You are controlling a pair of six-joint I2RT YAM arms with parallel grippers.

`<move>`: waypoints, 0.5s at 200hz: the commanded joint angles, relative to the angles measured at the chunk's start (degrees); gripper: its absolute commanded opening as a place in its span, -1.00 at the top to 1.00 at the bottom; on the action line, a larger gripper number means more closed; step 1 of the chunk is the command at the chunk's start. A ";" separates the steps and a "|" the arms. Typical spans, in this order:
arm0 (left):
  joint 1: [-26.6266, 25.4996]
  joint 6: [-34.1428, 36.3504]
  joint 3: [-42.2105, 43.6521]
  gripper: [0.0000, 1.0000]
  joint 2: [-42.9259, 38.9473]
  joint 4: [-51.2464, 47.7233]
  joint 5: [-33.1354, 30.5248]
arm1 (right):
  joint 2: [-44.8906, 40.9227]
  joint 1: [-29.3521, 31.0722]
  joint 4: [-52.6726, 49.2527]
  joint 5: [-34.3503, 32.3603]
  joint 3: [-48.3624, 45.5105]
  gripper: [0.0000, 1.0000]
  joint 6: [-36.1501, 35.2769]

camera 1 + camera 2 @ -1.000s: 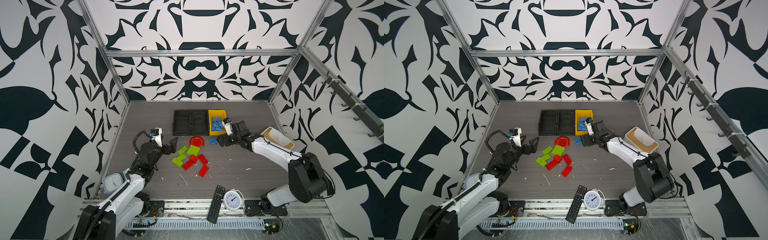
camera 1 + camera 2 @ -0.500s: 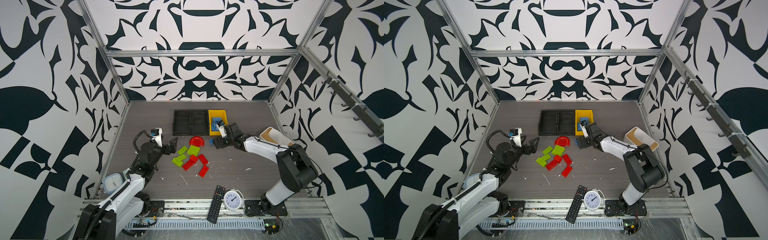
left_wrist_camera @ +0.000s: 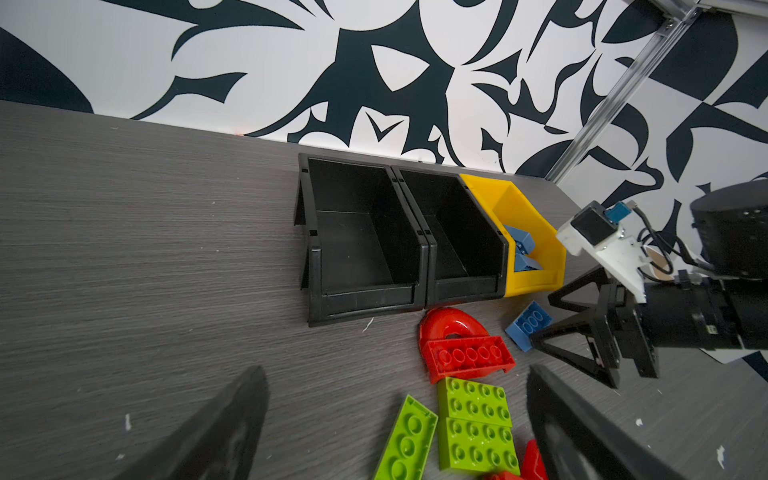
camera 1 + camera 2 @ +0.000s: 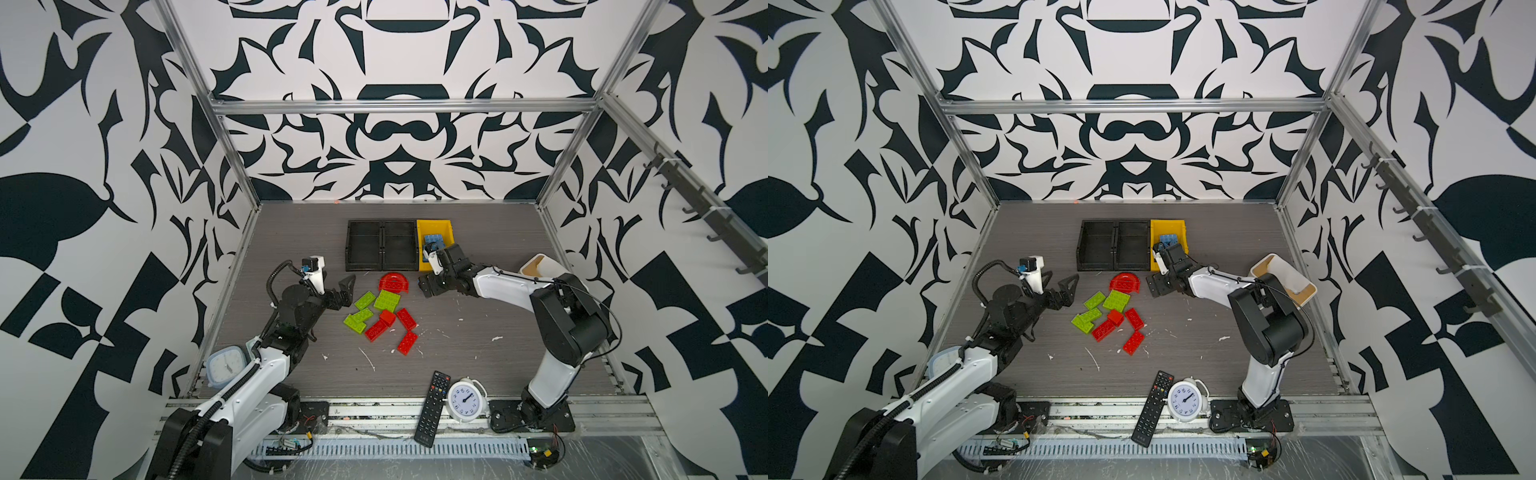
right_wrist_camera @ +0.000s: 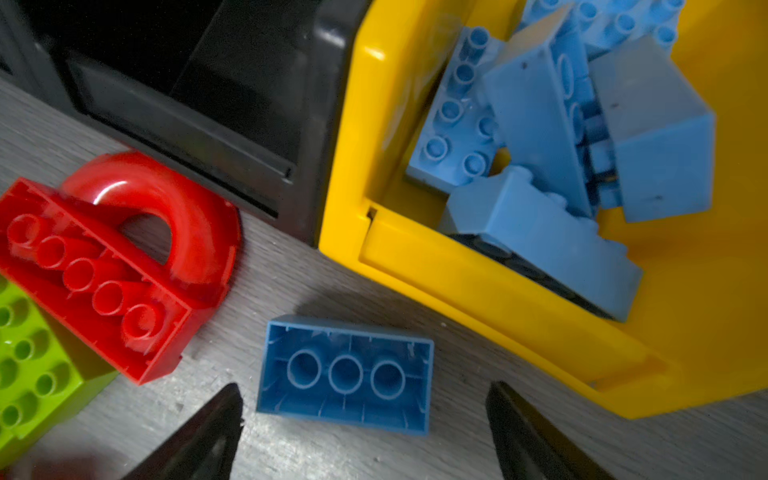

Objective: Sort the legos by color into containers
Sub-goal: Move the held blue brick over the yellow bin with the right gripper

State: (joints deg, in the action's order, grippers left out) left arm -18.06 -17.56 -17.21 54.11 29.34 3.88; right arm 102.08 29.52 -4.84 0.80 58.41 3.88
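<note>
Several red and lime green legos lie loose mid-table, with a red half-round piece at the far end of the group. A blue lego lies studs down in front of the yellow bin, which holds several blue legos. The two joined black trays look empty. My right gripper is open just over that loose blue lego, fingers either side, not touching. At the left of the pile, my left gripper is open and holds nothing.
A white box with a wooden rim stands at the right wall. A black remote and a white alarm clock sit at the front edge. A pale blue clock is beside the left arm.
My right gripper has come away from the yellow bin, moving left and toward the front, down over the loose blue lego. The left arm has not moved.
</note>
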 commanded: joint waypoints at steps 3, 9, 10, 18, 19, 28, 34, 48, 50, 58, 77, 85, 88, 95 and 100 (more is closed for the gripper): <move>0.05 0.16 -0.32 -0.99 -0.36 0.63 0.16 | 0.02 0.36 0.13 -1.19 2.79 -0.88 0.08; 0.05 0.19 -0.35 -0.99 -0.40 0.58 0.15 | 0.24 0.36 -0.23 -1.17 3.03 -0.88 -0.01; 0.05 0.17 -0.36 -0.99 -0.45 0.56 0.11 | 0.28 0.36 -0.29 -1.16 3.11 -0.88 -0.01; 0.06 0.24 -0.28 -0.99 -0.56 0.50 0.07 | 0.72 0.53 -0.62 -1.19 3.50 -0.87 -0.07; 0.05 0.24 -0.28 -0.99 -0.57 0.52 0.07 | 0.78 0.49 -0.66 -1.17 3.52 -0.87 -0.08; 0.05 0.19 -0.28 -0.99 -0.58 0.53 -0.01 | 1.14 0.69 -0.70 -1.39 3.80 -0.87 -0.31; 0.05 0.21 -0.28 -0.99 -0.58 0.50 -0.01 | 1.36 0.88 -0.73 -1.85 3.92 -0.87 -0.36; -0.03 0.22 -0.28 -0.99 -0.58 0.53 -0.01 | 1.88 0.84 -0.86 -2.56 4.21 -0.86 -0.62; 0.03 0.22 -0.28 -0.99 -0.58 0.54 0.05 | 1.95 0.88 -1.02 -2.62 4.31 -0.85 -0.63; 0.04 0.24 -0.29 -0.99 -0.51 0.53 -0.12 | 2.35 0.91 -1.45 -2.82 4.71 -0.82 -0.64; 0.04 0.24 -0.37 -0.99 -0.41 0.48 -0.14 | 3.10 0.95 -2.28 -2.44 5.22 -0.78 -0.94; 0.06 0.21 -0.37 -0.99 -0.41 0.48 -0.02 | 3.40 0.88 -2.31 -2.38 5.35 -0.77 -0.98; 0.03 0.17 -0.37 -0.99 -0.41 0.53 -0.02 | 3.53 0.88 -2.28 -2.31 5.39 -0.77 -0.96; 0.05 0.21 -0.37 -0.99 -0.41 0.53 -0.06 | 3.94 0.90 -2.36 -2.14 5.56 -0.75 -0.97; 0.05 0.18 -0.37 -0.99 -0.41 0.52 -0.01 | 4.29 0.94 -2.52 -1.99 5.80 -0.74 -0.98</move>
State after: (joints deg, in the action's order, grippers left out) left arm -18.06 -17.54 -17.21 54.06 29.34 3.88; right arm 106.10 30.11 -6.15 -0.73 61.91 3.25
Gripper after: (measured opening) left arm 0.994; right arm 0.882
